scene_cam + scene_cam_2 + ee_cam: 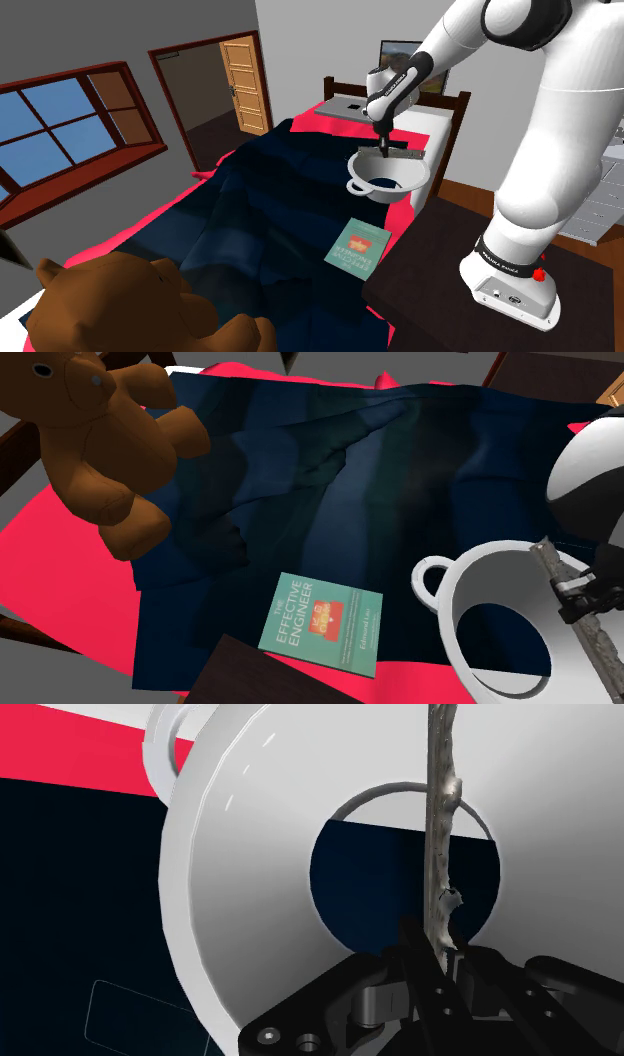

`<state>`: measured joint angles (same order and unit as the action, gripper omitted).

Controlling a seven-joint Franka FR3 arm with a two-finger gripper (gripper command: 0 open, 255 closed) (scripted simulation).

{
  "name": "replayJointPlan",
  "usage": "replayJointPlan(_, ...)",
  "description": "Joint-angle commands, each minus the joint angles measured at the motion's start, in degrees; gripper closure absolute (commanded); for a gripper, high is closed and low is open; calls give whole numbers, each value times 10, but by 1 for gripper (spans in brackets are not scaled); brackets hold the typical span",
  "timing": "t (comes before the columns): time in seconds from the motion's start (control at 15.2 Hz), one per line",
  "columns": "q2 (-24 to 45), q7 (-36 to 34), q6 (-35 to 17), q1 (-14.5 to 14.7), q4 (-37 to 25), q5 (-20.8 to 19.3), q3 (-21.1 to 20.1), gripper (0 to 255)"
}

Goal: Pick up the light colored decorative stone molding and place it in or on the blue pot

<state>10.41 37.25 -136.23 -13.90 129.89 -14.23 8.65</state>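
Note:
The pot (388, 178) is drawn white with a dark blue bottom and loop handles. It stands on the bed near the pillow end. My gripper (385, 148) hangs just above the pot's mouth, shut on the stone molding (410, 154), a thin rough grey strip. In the second exterior view the molding (592, 630) slants across the pot's rim (478, 567) at the right, under the gripper (575, 597). In the wrist view the strip (441, 814) runs straight out from between the fingers (416, 956), over the pot's inner wall (260, 854) and its blue bottom.
A green book (357, 246) lies on the dark blue blanket (270, 200) near the bed's edge, between pot and stand (500, 300). A brown teddy bear (120, 305) sits at the bed's foot. A grey flat object (345, 108) lies by the headboard.

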Motion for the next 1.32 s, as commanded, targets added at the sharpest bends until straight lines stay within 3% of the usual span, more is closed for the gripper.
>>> replayJointPlan(0.0,11,-2,-15,-1,3,-1,1,255)
replayJointPlan(0.33,45,-10,-52,-2,7,-4,1,255)
replayJointPlan(0.79,45,-10,-52,-2,7,-4,1,255)
replayJointPlan(0.86,45,-10,-52,-2,6,-4,1,0)
replayJointPlan(1.25,30,-9,-34,0,4,-3,0,0)
